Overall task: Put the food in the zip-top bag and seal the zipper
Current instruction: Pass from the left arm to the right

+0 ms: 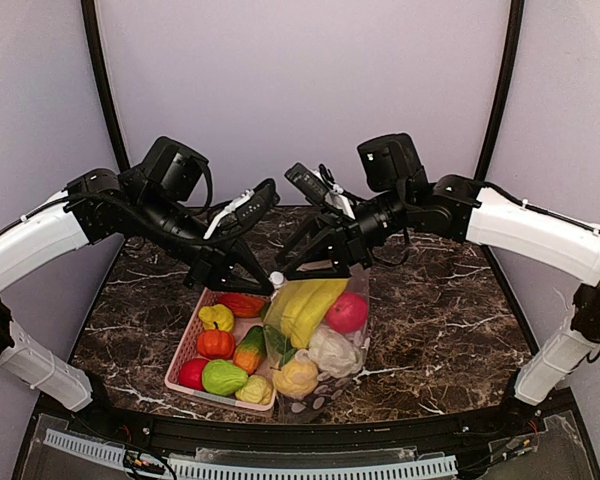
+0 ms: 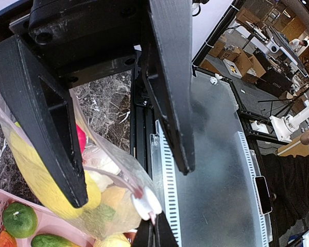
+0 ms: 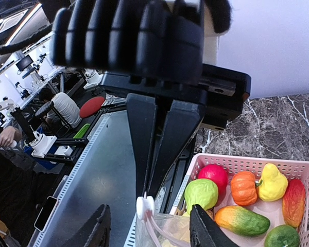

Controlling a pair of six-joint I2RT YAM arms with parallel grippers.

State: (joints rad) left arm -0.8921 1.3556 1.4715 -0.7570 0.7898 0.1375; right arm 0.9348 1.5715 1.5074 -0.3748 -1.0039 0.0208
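Dark marble table (image 1: 430, 330), frame centre: zip-top bag (image 1: 325, 340) loaded, beside pink basket (image 1: 185, 355). Right gripper (image 3: 146, 198) pinched on the white slider (image 3: 143, 207); left gripper (image 2: 136, 180) spread above it. Pull slider straight along zipper (image 2: 110, 172), left bracing the bag.

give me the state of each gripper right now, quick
Left gripper: open, holding nothing, its fingers straddling the clear dotted zip-top plastic bag.
Right gripper: closed on the small white zipper slider at the bag's mouth.
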